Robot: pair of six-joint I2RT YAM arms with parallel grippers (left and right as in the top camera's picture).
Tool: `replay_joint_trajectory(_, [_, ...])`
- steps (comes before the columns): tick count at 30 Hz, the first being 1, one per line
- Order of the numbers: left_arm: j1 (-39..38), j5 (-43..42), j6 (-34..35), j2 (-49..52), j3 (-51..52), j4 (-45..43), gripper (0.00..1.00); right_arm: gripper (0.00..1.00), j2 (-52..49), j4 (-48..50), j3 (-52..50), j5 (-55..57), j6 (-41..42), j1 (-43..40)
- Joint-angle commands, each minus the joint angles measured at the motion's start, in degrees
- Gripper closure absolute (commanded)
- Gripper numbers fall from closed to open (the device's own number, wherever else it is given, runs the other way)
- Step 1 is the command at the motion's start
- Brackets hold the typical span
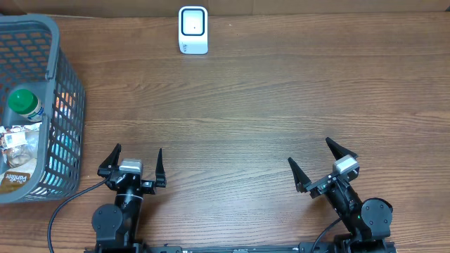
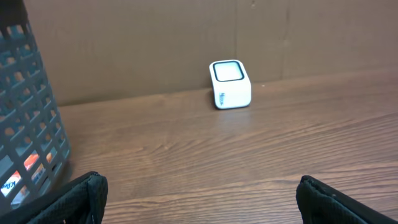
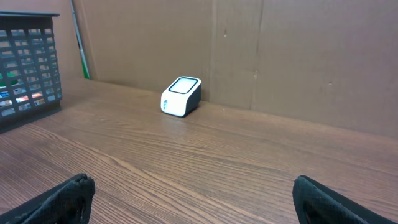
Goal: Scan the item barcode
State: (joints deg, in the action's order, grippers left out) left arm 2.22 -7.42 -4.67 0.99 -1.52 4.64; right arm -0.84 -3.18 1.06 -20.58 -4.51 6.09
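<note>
**Black fingertips (image 2: pixel 81 199) spreading wide at the near edge, groceries lying in the basket**

Nearest of all, the left gripper (image 1: pixel 138 150) is hovering low over the wooden table (image 1: pixel 246 105) with its two dark fingers splayed far apart and nothing between them. The right gripper (image 1: pixel 309 152) is sitting the same way at the other near corner, jaws gaping and gripping nothing, turned a little toward the middle of the table. The two arms are resting well apart from each other.

Off to the left, a grey mesh basket (image 1: pixel 69 105) is standing at the table's left edge, near the left gripper. Inside it a green-capped bottle (image 1: pixel 24 103) is lying among the goods, with a clear-wrapped packet (image 1: pixel 15 139) beside it and a brown packet (image 1: pixel 14 180) at the near end. I cannot tell which of them is showing a barcode.

Across the table, a small white scanner (image 1: pixel 193 29) is standing upright at the far edge, its dark-rimmed window facing up. It is sitting just in front of a cardboard wall (image 3: pixel 298 50), well apart from the basket and from both grippers.
</note>
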Motion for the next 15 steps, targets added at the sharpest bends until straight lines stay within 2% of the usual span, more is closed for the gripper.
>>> replay_joint_trajectory(1, [-0.3, -2.3, -0.7, 1.8, -5.9, 1.4, 0.00, 0.00, 0.7, 0.1, -0.6, -0.1, 0.2, 0.3])
replay_joint_trajectory(10, [-0.3, -7.1, -0.7, 20.4, -21.7, 4.7, 0.00, 0.00, 0.7, 0.1, -0.6, -0.1, 0.2, 0.3])
replay_joint_trajectory(15, [-0.3, -10.3, -0.5, 35.1, -36.5, 12.9, 0.00, 0.00, 0.7, 0.1, -0.6, -0.1, 0.2, 0.3])
